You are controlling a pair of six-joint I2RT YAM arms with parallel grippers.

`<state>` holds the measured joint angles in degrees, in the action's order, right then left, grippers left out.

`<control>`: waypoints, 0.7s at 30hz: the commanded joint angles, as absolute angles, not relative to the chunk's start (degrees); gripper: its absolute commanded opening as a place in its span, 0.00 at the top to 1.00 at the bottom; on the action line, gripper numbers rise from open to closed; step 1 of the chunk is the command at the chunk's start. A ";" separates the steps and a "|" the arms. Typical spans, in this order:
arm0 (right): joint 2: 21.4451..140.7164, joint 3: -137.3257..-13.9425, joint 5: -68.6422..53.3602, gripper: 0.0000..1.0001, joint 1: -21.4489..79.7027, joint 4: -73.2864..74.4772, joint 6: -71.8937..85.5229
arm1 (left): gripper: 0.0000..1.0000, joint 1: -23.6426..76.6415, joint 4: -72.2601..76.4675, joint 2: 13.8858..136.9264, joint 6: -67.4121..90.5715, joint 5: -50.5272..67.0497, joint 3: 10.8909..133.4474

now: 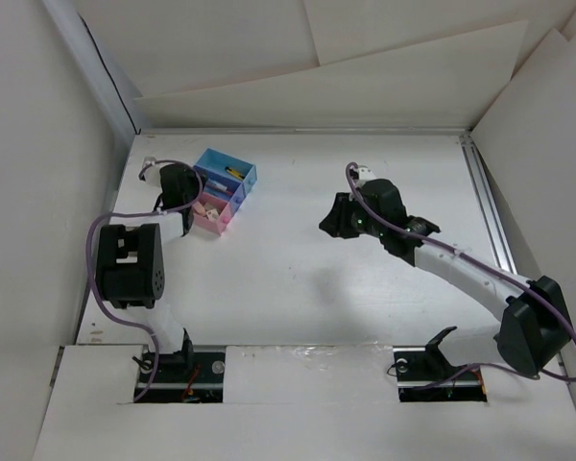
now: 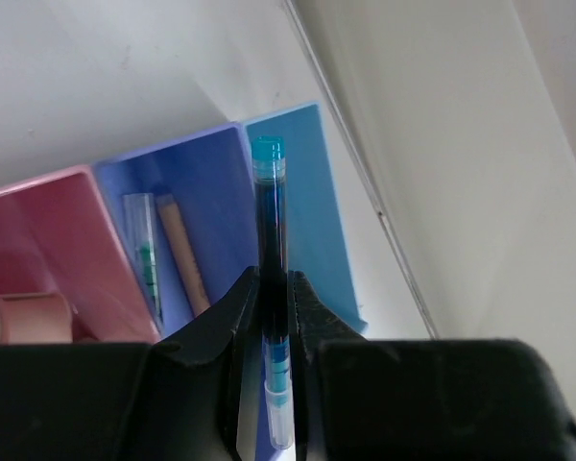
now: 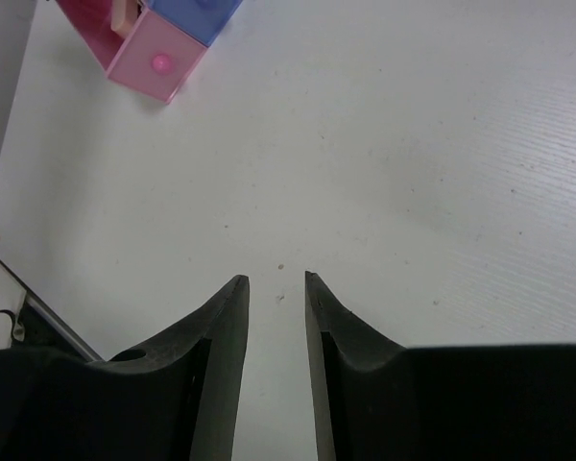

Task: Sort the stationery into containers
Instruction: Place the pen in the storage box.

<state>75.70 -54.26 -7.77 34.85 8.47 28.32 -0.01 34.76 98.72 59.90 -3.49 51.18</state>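
My left gripper (image 2: 272, 283) is shut on a slim dark-blue pen (image 2: 269, 211) with a teal end, which points out over the containers. It hangs above the wall between the blue-violet bin (image 2: 206, 182) and the light blue bin (image 2: 312, 202). The blue-violet bin holds a clear pen with green marks (image 2: 144, 252) and a slim pinkish-beige pen (image 2: 182, 254). A beige eraser block (image 2: 24, 317) lies in the pink bin (image 2: 48, 216). From above, the left gripper (image 1: 194, 189) sits at the containers' (image 1: 235, 182) left side. My right gripper (image 3: 276, 279) is open over bare table, nothing between its fingers (image 3: 226, 317).
The joined bins stand at the table's back left, near the left wall (image 1: 106, 96). A metal rail (image 1: 490, 211) runs along the right edge. The right arm (image 1: 461, 269) reaches across the middle of the table. The pink bin's knobbed end (image 3: 158, 62) shows far ahead of the right gripper.
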 commanded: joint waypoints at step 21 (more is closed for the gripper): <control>74.79 -50.80 5.77 0.94 23.32 6.94 34.62 | 0.57 2.37 39.09 90.28 56.70 -8.35 45.80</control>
<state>75.72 -51.20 -1.89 27.11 7.62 31.55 1.39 34.13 96.33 58.57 -7.44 47.72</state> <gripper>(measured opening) 0.087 0.426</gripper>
